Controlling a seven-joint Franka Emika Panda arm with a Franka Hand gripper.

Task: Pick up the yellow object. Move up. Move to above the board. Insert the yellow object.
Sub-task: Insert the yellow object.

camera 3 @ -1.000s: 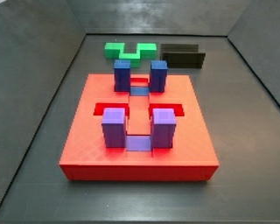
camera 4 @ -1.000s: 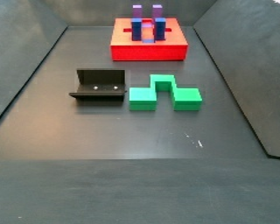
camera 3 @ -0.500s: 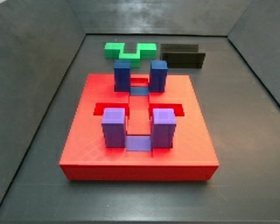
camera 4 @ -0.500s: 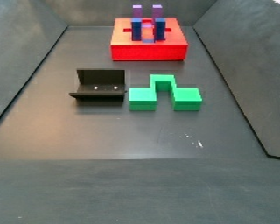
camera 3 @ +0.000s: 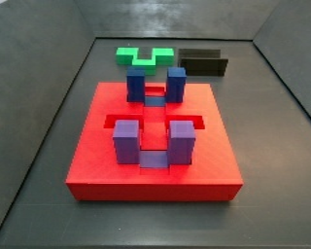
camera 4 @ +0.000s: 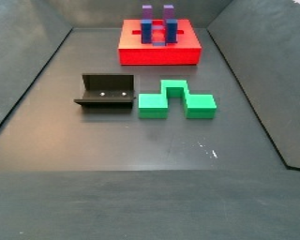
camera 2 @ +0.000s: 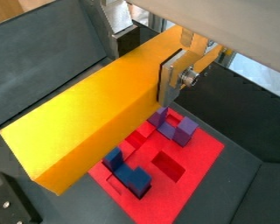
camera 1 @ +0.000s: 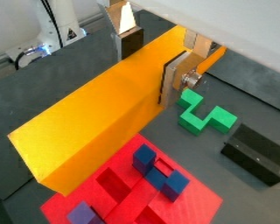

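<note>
The yellow object (camera 1: 95, 118) is a long yellow-orange bar gripped near its middle; it also shows in a wrist view (camera 2: 90, 118). My gripper (camera 1: 150, 63) is shut on it, and a silver finger (camera 1: 175, 80) presses its side. The same hold shows in a wrist view where the gripper (camera 2: 149, 57) carries the bar high above the floor. The red board (camera 1: 116, 188) with blue and purple posts lies below the bar in both wrist views (camera 2: 189, 166). Both side views show the board (camera 3: 152, 173) (camera 4: 159, 57). Neither side view shows the gripper or the bar.
A green notched block (camera 4: 175, 99) lies on the dark floor near the board, also in a side view (camera 3: 145, 55) and a wrist view (camera 1: 201, 112). The black fixture (camera 4: 105, 92) stands beside it (camera 3: 204, 61) (camera 1: 257, 153). Grey walls enclose the floor.
</note>
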